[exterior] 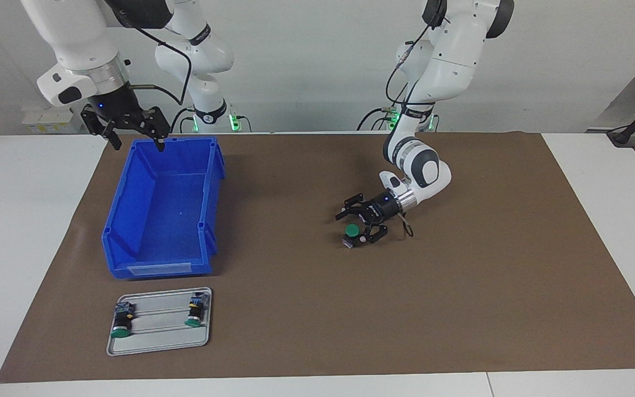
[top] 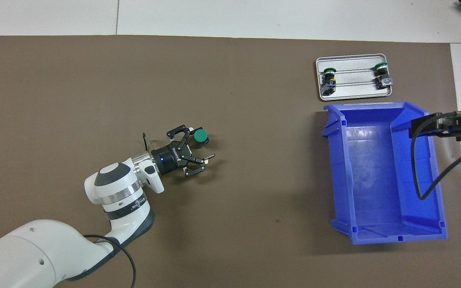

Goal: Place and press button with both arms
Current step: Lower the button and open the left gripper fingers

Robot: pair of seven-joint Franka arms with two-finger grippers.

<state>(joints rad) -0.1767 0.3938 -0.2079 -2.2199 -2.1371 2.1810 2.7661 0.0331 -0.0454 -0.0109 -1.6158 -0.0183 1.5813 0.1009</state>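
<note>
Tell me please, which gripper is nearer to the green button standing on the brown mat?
Left. The left gripper is open and right beside the button on the mat. The right gripper waits, open, over the rim of the blue bin, well away from it.

White table (exterior: 31, 231), brown mat (exterior: 461, 309), pale grey wall (exterior: 306, 60)

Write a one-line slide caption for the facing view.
Left gripper open beside the button standing on the brown mat; right gripper open, waiting over the blue bin.
</note>
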